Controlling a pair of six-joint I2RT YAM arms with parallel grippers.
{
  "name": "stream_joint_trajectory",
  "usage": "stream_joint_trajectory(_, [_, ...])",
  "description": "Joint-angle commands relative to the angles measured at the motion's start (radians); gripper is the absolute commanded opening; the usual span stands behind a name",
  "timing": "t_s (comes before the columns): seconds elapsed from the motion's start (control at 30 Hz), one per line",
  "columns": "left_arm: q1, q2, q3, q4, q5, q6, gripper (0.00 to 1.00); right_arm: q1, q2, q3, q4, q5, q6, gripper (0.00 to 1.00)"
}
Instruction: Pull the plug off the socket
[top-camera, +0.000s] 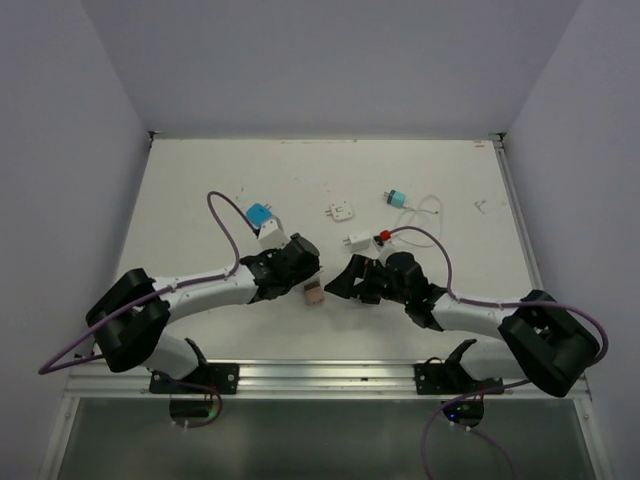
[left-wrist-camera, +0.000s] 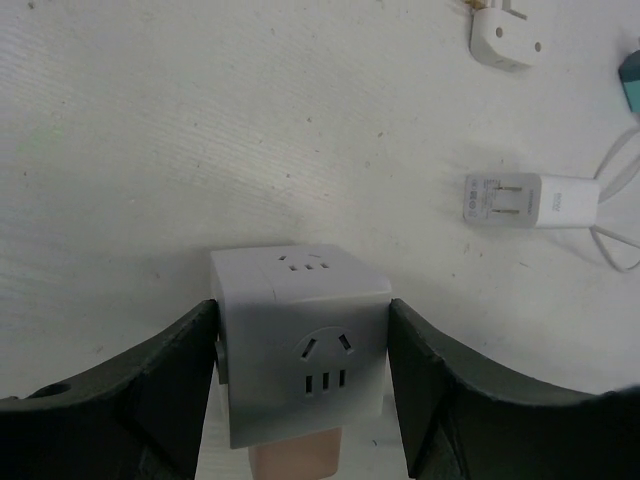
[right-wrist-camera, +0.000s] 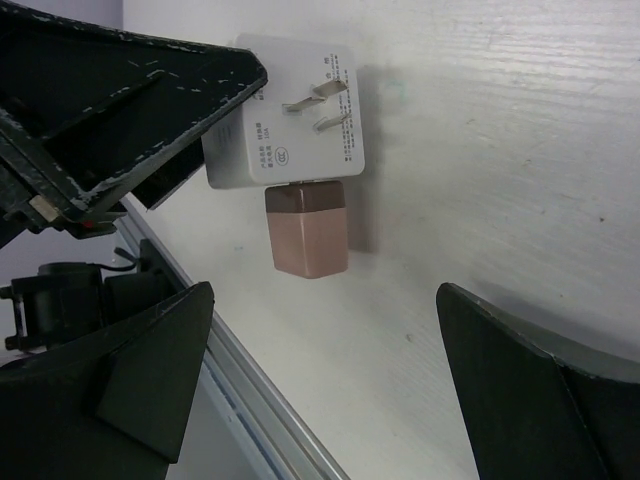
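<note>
The socket (left-wrist-camera: 300, 350) is a white cube with dark slots. My left gripper (left-wrist-camera: 300, 390) is shut on it, one finger against each side. In the right wrist view the socket (right-wrist-camera: 290, 120) shows three metal prongs on its face. A pink-tan plug (right-wrist-camera: 308, 228) sticks out of the socket's side towards the table's front edge; it also shows in the left wrist view (left-wrist-camera: 295, 460) and the top view (top-camera: 313, 293). My right gripper (right-wrist-camera: 325, 380) is open and empty, a short way from the plug and not touching it. In the top view the left gripper (top-camera: 300, 262) and right gripper (top-camera: 345, 280) face each other.
A white charger (left-wrist-camera: 530, 200) and a small white plug (left-wrist-camera: 505, 35) lie further back. A blue-and-white plug (top-camera: 262, 215) and a teal plug (top-camera: 397, 198) with white cable lie on the table. The metal front rail (top-camera: 320, 375) runs along the table's front edge.
</note>
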Motion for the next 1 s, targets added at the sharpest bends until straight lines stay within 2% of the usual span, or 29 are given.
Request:
stream_joint_trajectory(0.0, [-0.001, -0.102, -0.027, 0.064, -0.039, -0.073, 0.0, 0.028, 0.021, -0.006, 0.146, 0.051, 0.058, 0.97])
stream_joint_trajectory(0.27, [-0.001, -0.185, -0.099, 0.122, -0.042, -0.153, 0.0, 0.045, 0.11, 0.006, 0.269, 0.031, 0.068, 0.93])
stream_joint_trajectory(0.6, [-0.001, -0.247, -0.137, 0.158, -0.045, -0.173, 0.0, 0.05, 0.23, 0.05, 0.393, -0.08, 0.084, 0.7])
stream_joint_trajectory(0.77, [-0.001, -0.253, -0.15, 0.173, -0.045, -0.184, 0.0, 0.05, 0.288, 0.055, 0.503, -0.129, 0.117, 0.62])
stream_joint_trajectory(0.87, [-0.001, -0.254, -0.153, 0.175, -0.051, -0.188, 0.0, 0.05, 0.323, 0.06, 0.559, -0.149, 0.13, 0.52])
stream_joint_trajectory(0.9, [-0.001, -0.254, -0.154, 0.175, -0.054, -0.191, 0.0, 0.05, 0.329, 0.063, 0.571, -0.155, 0.137, 0.42])
stream_joint_trajectory(0.97, [-0.001, -0.26, -0.157, 0.181, -0.062, -0.2, 0.0, 0.05, 0.352, 0.06, 0.611, -0.164, 0.146, 0.29])
